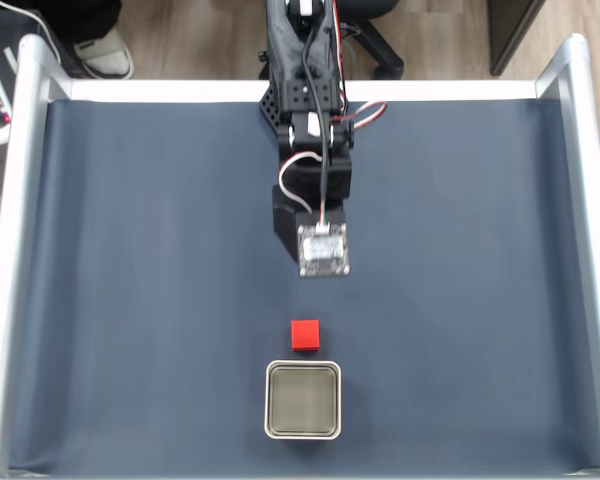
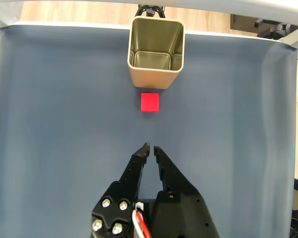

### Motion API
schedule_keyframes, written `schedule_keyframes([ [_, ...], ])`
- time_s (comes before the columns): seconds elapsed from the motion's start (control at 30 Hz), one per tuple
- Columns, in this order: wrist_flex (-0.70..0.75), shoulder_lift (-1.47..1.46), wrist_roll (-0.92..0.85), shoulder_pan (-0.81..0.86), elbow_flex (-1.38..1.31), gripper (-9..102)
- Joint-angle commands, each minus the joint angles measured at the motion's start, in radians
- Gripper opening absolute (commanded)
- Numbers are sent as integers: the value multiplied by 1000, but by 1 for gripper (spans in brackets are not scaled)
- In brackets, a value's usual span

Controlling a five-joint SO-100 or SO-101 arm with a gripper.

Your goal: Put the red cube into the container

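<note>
Red cube [image 2: 150, 102] just beside container [image 2: 156, 50]; fingers [image 2: 143, 150] nearly closed, apart from both

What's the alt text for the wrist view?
A black gripper, fingertips nearly together and holding nothing, points at a red cube lying on a dark blue mat. Just beyond the cube stands an empty square metal container.

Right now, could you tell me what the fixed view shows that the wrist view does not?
Fixed view alone: the arm's body from above, a circuit board on its wrist, a shoe beyond the table. Wrist view alone: the tool, fingertips nearly touching, and the container's tall side walls. Both: the red cube lying just short of the container, on the dark blue mat.
</note>
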Motion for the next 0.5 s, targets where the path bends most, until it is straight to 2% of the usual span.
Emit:
schedule_keyframes([
  [0.0, 3, -66, -26, 21, -107, 0],
  [0.13, -35, -144, -80, 58, -144, 2],
  [0.47, -132, -278, -132, 118, -187, 18],
])
